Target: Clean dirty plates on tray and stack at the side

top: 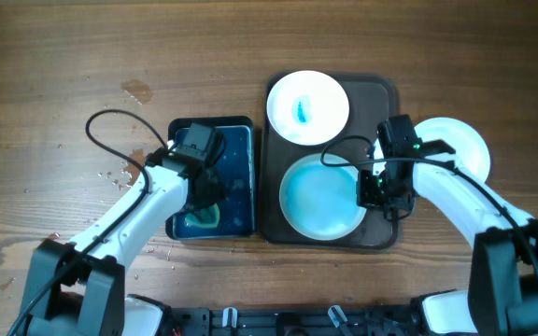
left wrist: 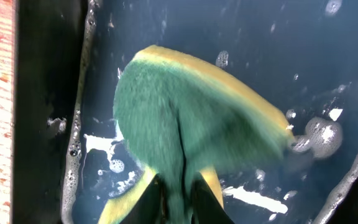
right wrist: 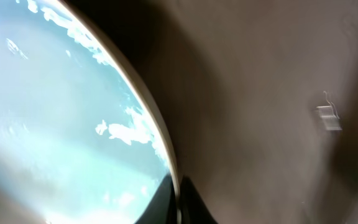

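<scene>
Wet plate (top: 320, 201) at tray (top: 374, 93) robot-side end: likely stiff, light, slippery; right end effector (top: 374, 189) pinches its rim, left end effector (left wrist: 182, 196) clamps sponge (left wrist: 191, 118).

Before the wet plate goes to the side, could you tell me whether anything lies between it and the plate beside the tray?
Nothing visible blocks it. The right end effector grips the wet plate by its rim; only the low rim of the tray lies between it and the side plate, which the right arm partly covers.
</scene>
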